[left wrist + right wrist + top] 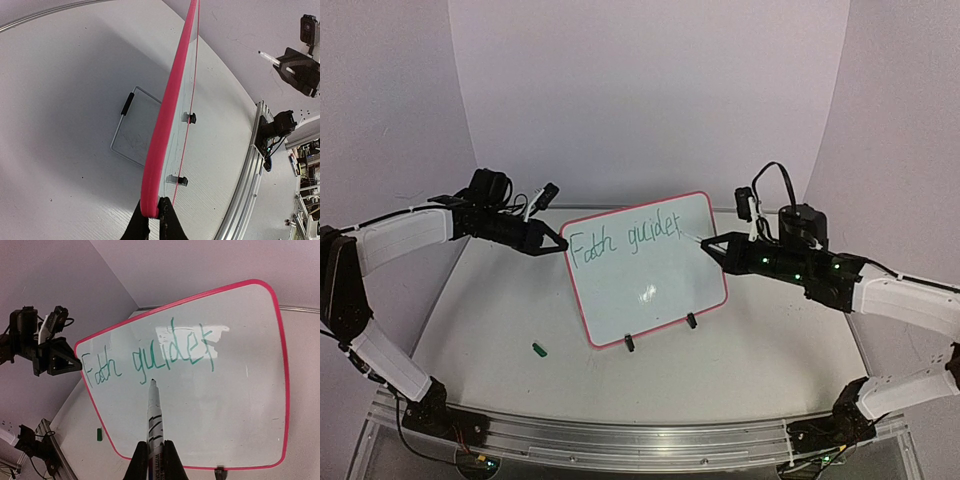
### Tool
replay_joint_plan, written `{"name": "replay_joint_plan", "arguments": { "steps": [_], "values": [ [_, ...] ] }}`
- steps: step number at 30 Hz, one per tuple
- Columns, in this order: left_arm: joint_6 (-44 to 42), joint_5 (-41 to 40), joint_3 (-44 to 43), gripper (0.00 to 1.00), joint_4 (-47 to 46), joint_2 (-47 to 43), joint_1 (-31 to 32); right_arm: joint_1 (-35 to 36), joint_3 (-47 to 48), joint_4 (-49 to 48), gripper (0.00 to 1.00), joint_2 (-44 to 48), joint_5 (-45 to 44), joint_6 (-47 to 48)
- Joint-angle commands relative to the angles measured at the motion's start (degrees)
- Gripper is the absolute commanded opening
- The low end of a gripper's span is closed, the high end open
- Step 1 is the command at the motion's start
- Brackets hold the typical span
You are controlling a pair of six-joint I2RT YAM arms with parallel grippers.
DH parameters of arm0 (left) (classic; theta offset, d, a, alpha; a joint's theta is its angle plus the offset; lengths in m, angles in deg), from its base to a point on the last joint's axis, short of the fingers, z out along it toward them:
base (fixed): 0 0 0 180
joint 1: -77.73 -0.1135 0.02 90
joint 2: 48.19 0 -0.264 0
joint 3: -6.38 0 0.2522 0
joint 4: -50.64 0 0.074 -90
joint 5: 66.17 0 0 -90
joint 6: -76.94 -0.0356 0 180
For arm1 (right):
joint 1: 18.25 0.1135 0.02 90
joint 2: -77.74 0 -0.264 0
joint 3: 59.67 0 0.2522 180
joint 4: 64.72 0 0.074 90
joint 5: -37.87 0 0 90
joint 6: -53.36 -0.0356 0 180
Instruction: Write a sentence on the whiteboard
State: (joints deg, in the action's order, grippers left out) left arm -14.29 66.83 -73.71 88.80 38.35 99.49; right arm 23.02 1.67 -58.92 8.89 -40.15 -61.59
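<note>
looks like the right tool (155, 452) is pinched on the marker (153, 412), tip by the last letter of the green writing (170, 351), so the blank strip of whiteboard (235, 410) for line two starts off toward the left tool (156, 212), which is clamped on the board's rim.

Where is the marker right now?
In the right wrist view, the marker is clamped in the right end effector, its tip just below the green writing on the whiteboard.

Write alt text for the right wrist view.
The right gripper holds a marker, its tip just under green cursive reading roughly "Faith guides" on a pink-rimmed whiteboard. The left gripper grips the board's side edge; a small green object lies on the table.
</note>
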Motion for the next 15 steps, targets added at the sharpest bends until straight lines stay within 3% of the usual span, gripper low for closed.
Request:
{"name": "replay_joint_plan", "arguments": {
  "steps": [1,15],
  "values": [
    [-4.5,-4.5,1.5,0.00,6.0,1.6,3.5,6.6,1.0,0.4,0.00,-1.8,-4.1,1.0],
    [-4.5,-5.3,1.6,0.00,6.1,1.6,3.9,21.3,3.8,-9.6,0.00,-16.2,-10.0,2.9]
  ]
}}
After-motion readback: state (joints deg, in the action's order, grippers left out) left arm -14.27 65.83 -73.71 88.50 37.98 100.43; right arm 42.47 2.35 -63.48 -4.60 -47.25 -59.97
